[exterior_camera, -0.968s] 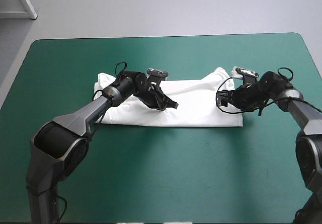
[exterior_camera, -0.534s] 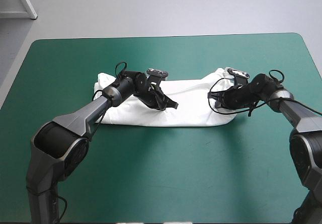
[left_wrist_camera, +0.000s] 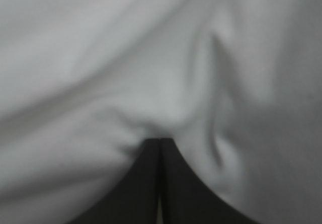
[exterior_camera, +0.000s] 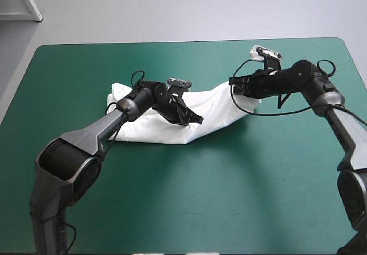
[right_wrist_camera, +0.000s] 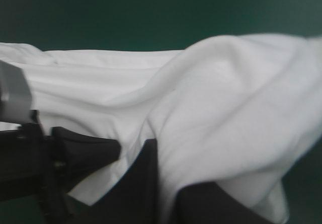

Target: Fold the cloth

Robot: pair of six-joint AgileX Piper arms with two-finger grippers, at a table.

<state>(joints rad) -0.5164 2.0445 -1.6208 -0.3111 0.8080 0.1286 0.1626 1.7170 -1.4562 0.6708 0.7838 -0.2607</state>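
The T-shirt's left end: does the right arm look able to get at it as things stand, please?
Probably not yet: the right tool is shut on the lifted right end of the T-shirt, and the left tool, resting empty on the middle, lies with its arm across the way.

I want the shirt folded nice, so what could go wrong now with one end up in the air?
1. The right gripper holds one end of the T-shirt lifted; the cloth could slip out.
2. The cloth puckers at the left gripper on its middle; pulling might drag the whole shirt across the table.
3. The lifted part hangs twisted, so the fold may land crooked.
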